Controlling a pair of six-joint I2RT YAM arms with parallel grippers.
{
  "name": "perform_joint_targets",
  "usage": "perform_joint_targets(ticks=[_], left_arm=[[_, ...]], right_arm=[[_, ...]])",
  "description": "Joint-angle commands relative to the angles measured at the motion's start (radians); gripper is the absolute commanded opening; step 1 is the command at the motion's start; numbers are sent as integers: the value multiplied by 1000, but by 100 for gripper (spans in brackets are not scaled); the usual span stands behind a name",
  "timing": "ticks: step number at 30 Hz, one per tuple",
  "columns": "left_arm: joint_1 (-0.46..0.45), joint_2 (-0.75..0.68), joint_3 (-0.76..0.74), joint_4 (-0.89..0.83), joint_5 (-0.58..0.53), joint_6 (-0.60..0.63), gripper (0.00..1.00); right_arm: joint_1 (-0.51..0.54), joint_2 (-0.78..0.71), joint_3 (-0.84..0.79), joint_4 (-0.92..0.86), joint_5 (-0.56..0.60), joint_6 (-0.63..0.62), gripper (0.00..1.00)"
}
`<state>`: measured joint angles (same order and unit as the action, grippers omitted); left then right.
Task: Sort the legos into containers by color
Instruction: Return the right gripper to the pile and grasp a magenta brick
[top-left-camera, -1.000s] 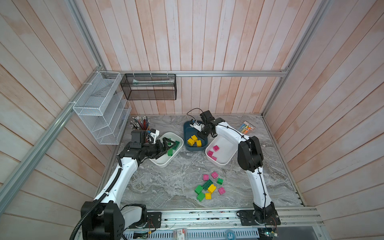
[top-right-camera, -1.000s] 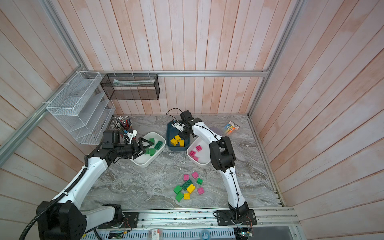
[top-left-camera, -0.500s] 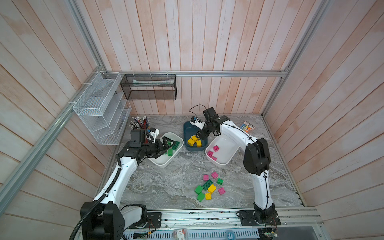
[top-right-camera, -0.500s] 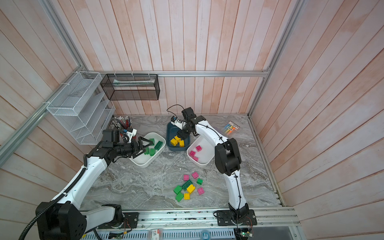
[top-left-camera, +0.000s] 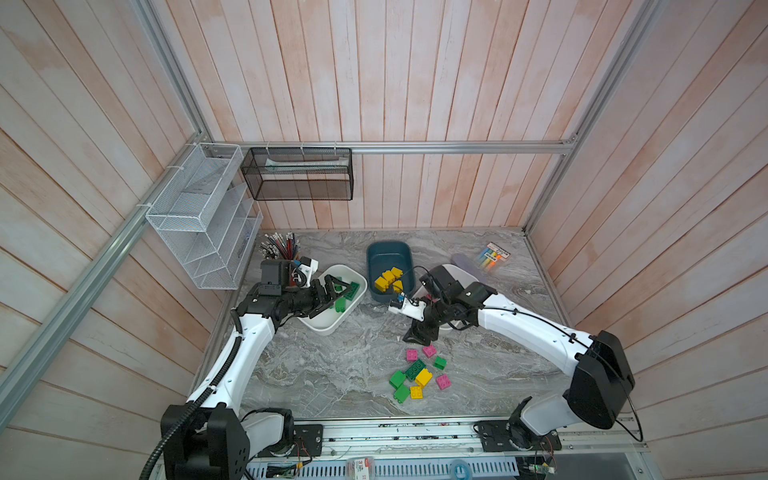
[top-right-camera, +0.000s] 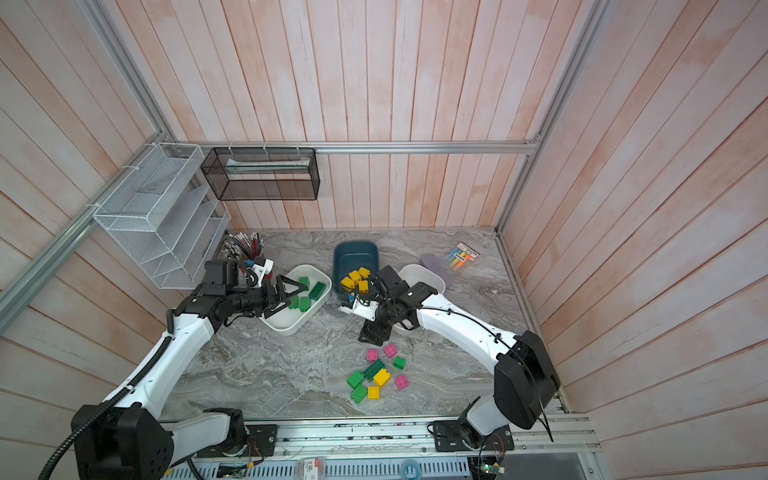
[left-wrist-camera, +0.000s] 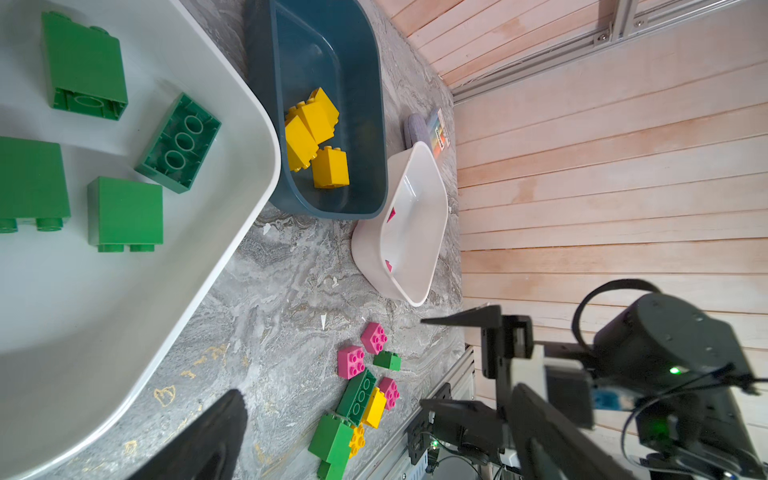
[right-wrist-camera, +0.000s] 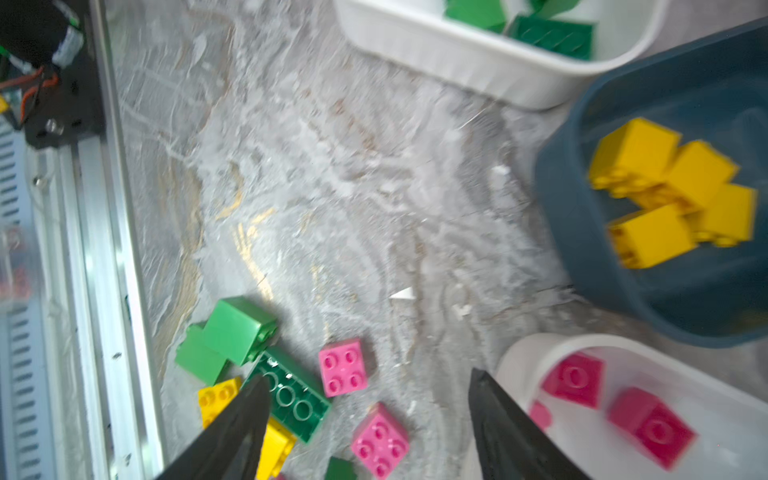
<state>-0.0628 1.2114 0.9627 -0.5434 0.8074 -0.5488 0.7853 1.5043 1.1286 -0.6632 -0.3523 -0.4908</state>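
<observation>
Loose legos (top-left-camera: 419, 376) in pink, green and yellow lie in a small pile near the table's front. My right gripper (top-left-camera: 419, 334) hangs open just behind the pile; in the right wrist view its open jaws frame a pink brick (right-wrist-camera: 380, 440) and hold nothing. The left white container (top-left-camera: 332, 326) holds green bricks (left-wrist-camera: 124, 212), and my left gripper (top-left-camera: 328, 291) hovers open over it. Yellow bricks (top-left-camera: 388, 279) lie in the teal container (top-left-camera: 388, 251). The right white container (top-left-camera: 461, 272), partly under my right arm, holds pink bricks (right-wrist-camera: 575, 380).
A cup of pencils (top-left-camera: 282, 245) stands at the back left below a white mesh rack (top-left-camera: 199, 220) and a black mesh basket (top-left-camera: 299, 174). A marker pack (top-left-camera: 492, 255) lies at the back right. A metal rail (top-left-camera: 415, 432) runs along the front edge.
My right gripper has swung from over the teal container toward the front, to just behind the loose pile, and its jaws have opened. The left arm has not moved.
</observation>
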Motion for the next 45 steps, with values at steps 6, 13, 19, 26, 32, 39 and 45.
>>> perform_joint_targets(ticks=[6, 13, 19, 26, 32, 39, 45], left_arm=[[8, -28, -16, -9, 21, 24, 100], [8, -50, -33, -10, 16, 14, 100], [9, -64, -39, -26, 9, 17, 100], [9, -66, -51, -27, 7, 20, 100], [9, -59, -49, -27, 4, 20, 100], [9, -58, -45, -29, 5, 20, 100], [9, -50, -46, -16, 10, 15, 100]], right_arm=[[62, 86, -75, 18, 74, -48, 75], [65, 218, -38, 42, 112, -79, 72], [63, 279, -24, 22, 166, -99, 69], [56, 311, -12, 22, 206, -97, 58], [47, 320, -5, 23, 201, -96, 37], [16, 219, 92, -18, 153, -38, 30], [-52, 115, 169, -56, 223, 8, 30]])
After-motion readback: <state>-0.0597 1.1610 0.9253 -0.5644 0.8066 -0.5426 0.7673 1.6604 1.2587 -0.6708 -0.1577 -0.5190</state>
